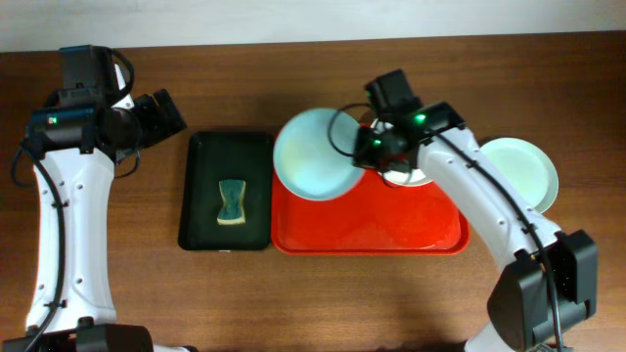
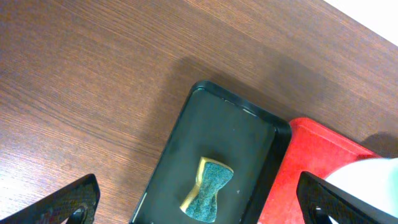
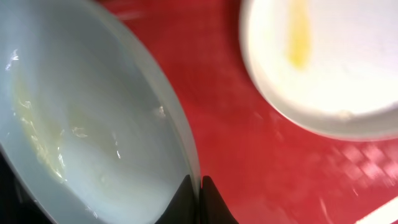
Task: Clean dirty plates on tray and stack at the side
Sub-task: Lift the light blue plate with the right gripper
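My right tool (image 3: 199, 190): pinched on the rim of the blue-green plate (image 3: 81, 124).
Blue-green plate: left of my tool, over the far-left corner of the tray (image 1: 391, 230).
My left tool (image 2: 199, 202): spread.

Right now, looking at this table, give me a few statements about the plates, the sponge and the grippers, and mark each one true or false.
1. The right gripper is shut on the pale blue plate's rim. True.
2. The white plate on the red tray has a yellow smear. True.
3. The sponge lies on the red tray. False: the sponge lies in the dark tray.
4. The left gripper holds the sponge. False: it is open and empty.
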Available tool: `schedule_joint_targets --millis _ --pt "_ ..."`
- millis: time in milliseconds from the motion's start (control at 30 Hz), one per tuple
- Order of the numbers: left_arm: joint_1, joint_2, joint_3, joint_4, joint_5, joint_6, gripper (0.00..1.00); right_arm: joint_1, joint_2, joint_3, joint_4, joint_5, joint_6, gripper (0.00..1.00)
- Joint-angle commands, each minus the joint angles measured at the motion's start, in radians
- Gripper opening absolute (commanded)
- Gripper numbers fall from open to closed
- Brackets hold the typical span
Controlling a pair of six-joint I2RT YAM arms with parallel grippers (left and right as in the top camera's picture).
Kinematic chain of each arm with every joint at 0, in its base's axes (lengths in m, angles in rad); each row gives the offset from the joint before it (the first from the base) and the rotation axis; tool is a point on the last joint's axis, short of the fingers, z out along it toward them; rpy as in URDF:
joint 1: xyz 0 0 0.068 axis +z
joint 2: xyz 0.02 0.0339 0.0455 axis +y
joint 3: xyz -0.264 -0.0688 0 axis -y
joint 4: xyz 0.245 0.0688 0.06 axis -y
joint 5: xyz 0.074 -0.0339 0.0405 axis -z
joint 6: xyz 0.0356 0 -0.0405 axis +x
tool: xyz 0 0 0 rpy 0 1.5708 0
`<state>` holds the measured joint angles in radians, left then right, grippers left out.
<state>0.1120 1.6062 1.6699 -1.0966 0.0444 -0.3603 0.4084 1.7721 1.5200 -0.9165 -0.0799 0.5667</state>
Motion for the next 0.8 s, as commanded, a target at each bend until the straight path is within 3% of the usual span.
schedule_joint_targets --millis 0,233,567,767 --pt "0.002 0.005 0.003 0.000 0.000 -0.010 0.99 0.122 -0.010 0.029 0.076 0.221 -0.008 0.04" --pt "0.002 0.005 0.003 0.000 0.000 -0.010 0.99 0.340 -0.006 0.029 0.200 0.649 -0.034 0.04" --pt "0.002 0.005 0.003 0.000 0.000 -0.010 0.99 0.537 -0.006 0.029 0.576 1.048 -0.597 0.04" --pt "0.002 0.005 0.003 0.000 0.000 -0.010 0.99 0.579 -0.006 0.029 0.937 1.110 -1.002 0.04"
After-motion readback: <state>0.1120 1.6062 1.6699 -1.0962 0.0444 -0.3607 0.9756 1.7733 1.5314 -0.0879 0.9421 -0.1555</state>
